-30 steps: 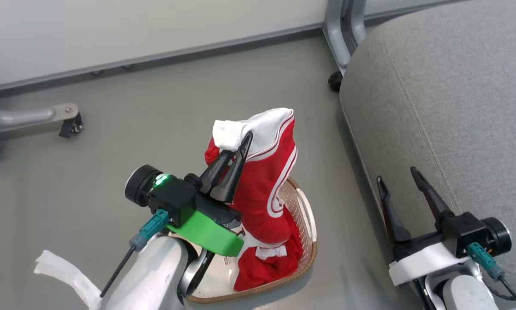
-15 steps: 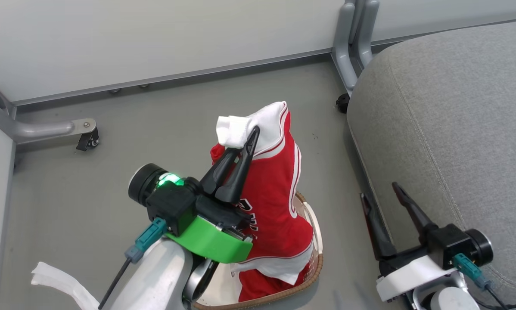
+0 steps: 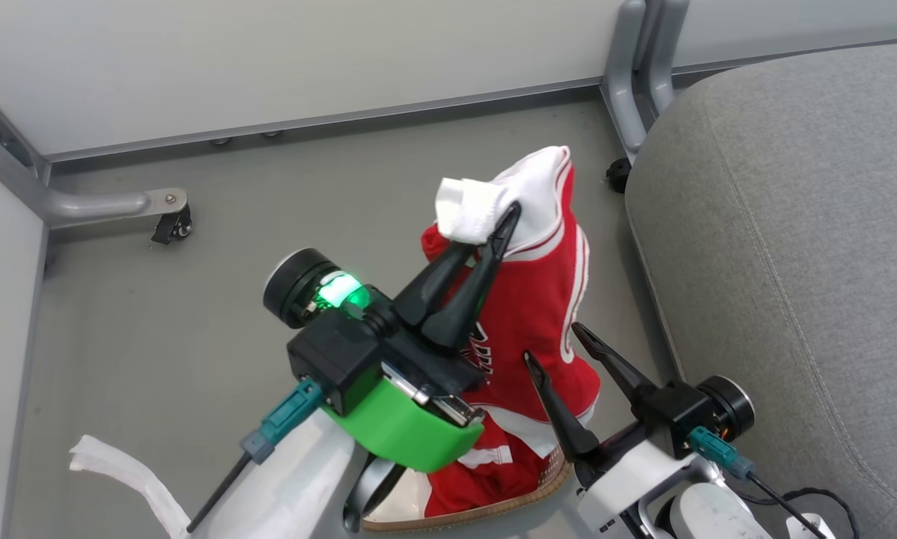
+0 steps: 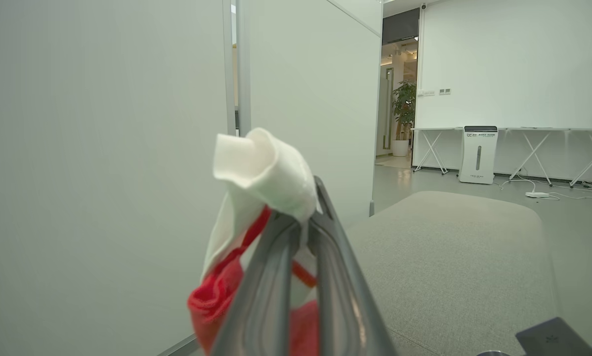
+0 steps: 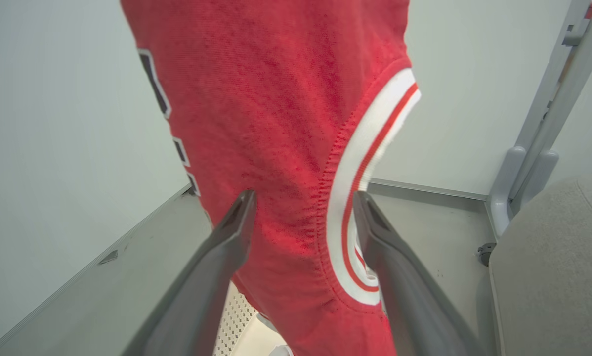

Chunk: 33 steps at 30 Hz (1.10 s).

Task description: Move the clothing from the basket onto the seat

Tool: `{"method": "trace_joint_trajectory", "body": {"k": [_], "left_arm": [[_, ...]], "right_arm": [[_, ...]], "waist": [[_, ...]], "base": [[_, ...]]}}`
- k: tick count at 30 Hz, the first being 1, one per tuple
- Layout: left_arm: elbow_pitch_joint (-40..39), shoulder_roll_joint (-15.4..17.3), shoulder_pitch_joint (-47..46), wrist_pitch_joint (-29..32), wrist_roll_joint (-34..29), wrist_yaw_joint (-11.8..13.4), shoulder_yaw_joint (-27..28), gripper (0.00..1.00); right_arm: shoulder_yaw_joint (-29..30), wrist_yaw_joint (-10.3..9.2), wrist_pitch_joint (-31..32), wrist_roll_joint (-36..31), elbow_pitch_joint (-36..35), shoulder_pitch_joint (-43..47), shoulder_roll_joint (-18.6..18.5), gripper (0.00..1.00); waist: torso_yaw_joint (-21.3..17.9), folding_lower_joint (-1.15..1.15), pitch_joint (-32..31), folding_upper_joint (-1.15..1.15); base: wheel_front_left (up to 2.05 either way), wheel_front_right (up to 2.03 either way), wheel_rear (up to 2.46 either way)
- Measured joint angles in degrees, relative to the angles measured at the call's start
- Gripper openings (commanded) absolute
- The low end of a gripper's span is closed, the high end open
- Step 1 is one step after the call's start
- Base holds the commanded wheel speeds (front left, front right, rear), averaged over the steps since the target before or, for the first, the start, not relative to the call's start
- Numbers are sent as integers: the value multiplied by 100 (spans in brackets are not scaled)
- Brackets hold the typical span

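My left gripper (image 3: pixel 510 213) is shut on a white fold of the clothing (image 3: pixel 538 299), a red jersey with white trim that hangs from it above the basket (image 3: pixel 493 510). The left wrist view shows the shut fingers (image 4: pixel 320 237) pinching the white and red clothing (image 4: pixel 266 168). My right gripper (image 3: pixel 552 341) stands open at the jersey's lower part. In its wrist view the clothing (image 5: pixel 276 99) hangs between the spread fingertips (image 5: pixel 244 202); contact is unclear. More red cloth (image 3: pixel 486 471) lies in the basket. The grey seat (image 3: pixel 793 224) is to the right.
A white partition wall runs along the back, with a grey frame post (image 3: pixel 636 75) and a dark caster (image 3: pixel 617 174) by the seat's corner. Another frame leg with a caster (image 3: pixel 171 221) is at the left. A white strip (image 3: pixel 119 471) hangs from my left arm.
The camera has shifted. My left gripper has lifted the jersey higher and carried it right, toward the seat. My right gripper has swung left from the seat's edge to the hanging jersey, staying open.
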State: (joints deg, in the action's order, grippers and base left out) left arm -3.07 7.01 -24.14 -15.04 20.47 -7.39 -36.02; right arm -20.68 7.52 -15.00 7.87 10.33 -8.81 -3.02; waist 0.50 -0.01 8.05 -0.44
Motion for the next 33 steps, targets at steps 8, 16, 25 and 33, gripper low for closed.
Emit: {"method": "trace_joint_trajectory", "body": {"k": [8,16,25,33], "left_arm": [[-203,-23,-163,0,64,0,-353,0],[-335,-27,-292,0,91,-1,-600,0],[-353,43,-354,0,127,-1,-677,0],[-216,88,-353,-1,143,-1,-639,0]], "right_arm": [[-348,0,0,85,231,-244,-10,100],[-444,0,0,85,560,-315,-15,100],[-667,0,0,127,589,-420,-21,0],[-697,0,0,163,580,-424,-66,0]], "waist": [[134,0,11,0],[241,0,13,0],[324,0,14,0],[326,0,9,0]], "base": [[0,0,0],[0,0,0],[0,0,0],[0,0,0]]}}
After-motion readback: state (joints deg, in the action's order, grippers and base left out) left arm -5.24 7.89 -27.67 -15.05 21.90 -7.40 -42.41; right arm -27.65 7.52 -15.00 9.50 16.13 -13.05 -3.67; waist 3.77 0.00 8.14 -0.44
